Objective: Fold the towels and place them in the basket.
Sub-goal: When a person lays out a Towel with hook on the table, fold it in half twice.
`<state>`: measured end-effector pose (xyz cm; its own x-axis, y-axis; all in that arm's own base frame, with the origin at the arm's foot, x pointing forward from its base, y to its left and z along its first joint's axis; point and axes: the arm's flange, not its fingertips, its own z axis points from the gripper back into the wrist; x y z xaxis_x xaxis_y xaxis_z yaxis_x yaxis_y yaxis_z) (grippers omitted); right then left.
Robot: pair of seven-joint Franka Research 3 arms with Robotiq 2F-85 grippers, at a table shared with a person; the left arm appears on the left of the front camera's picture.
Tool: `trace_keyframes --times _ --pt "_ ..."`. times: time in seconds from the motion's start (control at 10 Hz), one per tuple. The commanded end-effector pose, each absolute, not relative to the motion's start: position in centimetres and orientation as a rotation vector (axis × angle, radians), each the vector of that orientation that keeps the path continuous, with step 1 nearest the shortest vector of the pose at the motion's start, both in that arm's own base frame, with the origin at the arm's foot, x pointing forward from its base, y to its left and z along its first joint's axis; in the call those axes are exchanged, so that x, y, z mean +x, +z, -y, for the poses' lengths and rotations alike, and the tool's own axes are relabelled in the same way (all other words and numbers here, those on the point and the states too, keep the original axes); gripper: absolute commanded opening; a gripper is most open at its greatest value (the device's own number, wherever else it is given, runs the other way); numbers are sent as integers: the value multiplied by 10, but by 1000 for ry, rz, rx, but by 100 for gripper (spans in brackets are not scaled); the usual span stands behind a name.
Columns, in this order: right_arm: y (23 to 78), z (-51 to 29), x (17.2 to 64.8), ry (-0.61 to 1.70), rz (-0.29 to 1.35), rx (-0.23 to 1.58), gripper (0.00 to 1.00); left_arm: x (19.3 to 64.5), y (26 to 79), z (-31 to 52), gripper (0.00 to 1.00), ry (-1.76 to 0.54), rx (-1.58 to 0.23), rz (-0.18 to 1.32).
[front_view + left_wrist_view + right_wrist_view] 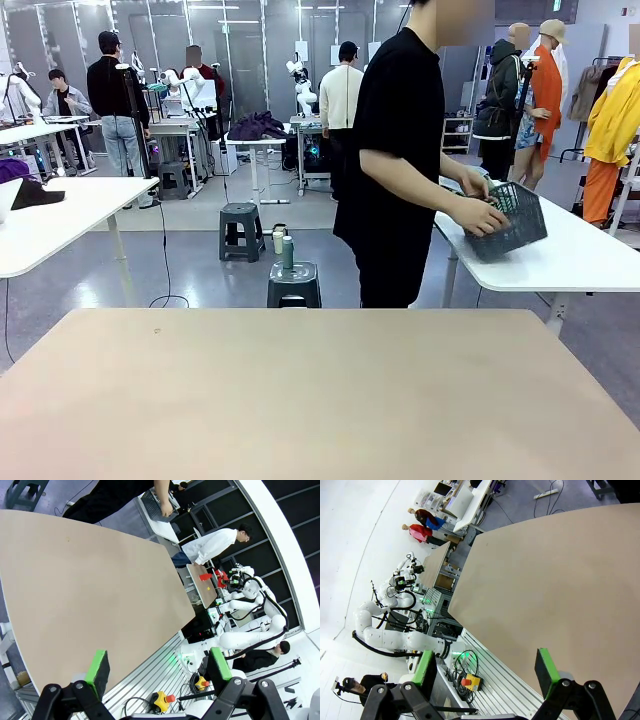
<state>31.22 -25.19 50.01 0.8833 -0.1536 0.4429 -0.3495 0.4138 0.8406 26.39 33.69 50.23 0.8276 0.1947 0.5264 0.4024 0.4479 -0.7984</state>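
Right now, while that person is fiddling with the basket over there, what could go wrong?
The basket sits tilted in the person's hands near the edge of the white side table; it might slip off. It is also probably beyond the arms' reach there. The person stands turned away, close to the tan table's far edge, so a reaching arm could bump them.

The dark grey basket point(520, 228) is sitting on the white side table point(590, 262) off to the right, beyond the main tabletop. It is tilting at an angle, mesh wall facing us, and a person's hand point(482, 214) is holding its left end. The left wrist view is catching the basket point(151, 499) small and far off. What is inside is too small to tell.
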Motion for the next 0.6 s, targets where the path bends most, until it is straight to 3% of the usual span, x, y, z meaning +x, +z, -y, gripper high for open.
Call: trace_keyframes --times 0.0,0.5 --pt "501 253 314 141 517 1164 100 262 503 -336 100 -149 -1134 627" --pt "501 253 314 141 517 1164 100 262 503 -336 100 -149 -1134 627"
